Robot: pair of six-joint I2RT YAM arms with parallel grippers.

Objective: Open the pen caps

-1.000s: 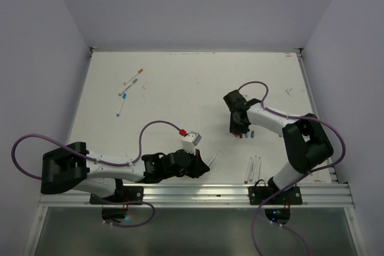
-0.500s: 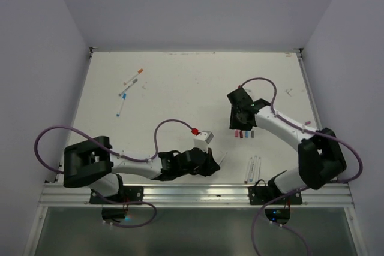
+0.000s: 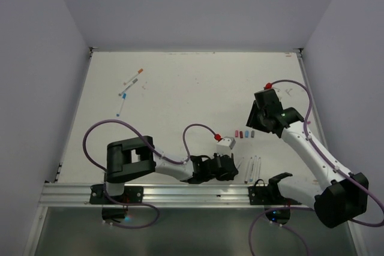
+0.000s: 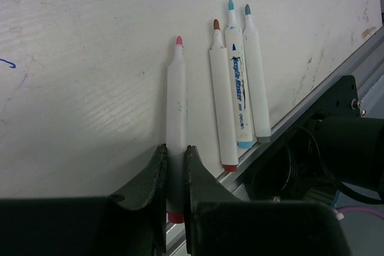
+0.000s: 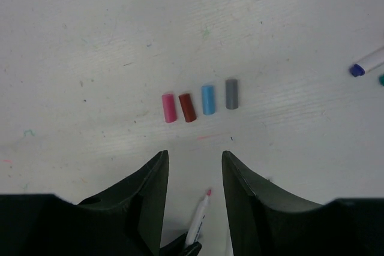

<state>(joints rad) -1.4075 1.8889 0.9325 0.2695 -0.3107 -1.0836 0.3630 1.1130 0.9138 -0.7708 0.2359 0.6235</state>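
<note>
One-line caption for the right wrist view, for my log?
Open right gripper facing a row of four loose caps on the table: pink cap, red cap, blue cap, grey cap.

The left arm (image 3: 171,168) has been stretched to the right along the near edge. The left gripper (image 4: 174,154) has been carried with it, so the pink-tipped pen (image 4: 176,100) clamped in it now lies just beside the three uncapped pens (image 4: 239,88) at the near right. The right gripper (image 5: 195,159) has been drawn back to the right and slightly farther away, leaving the row of four caps (image 5: 207,99) uncovered. The right arm (image 3: 312,154) has been swung out toward the near right corner.
</note>
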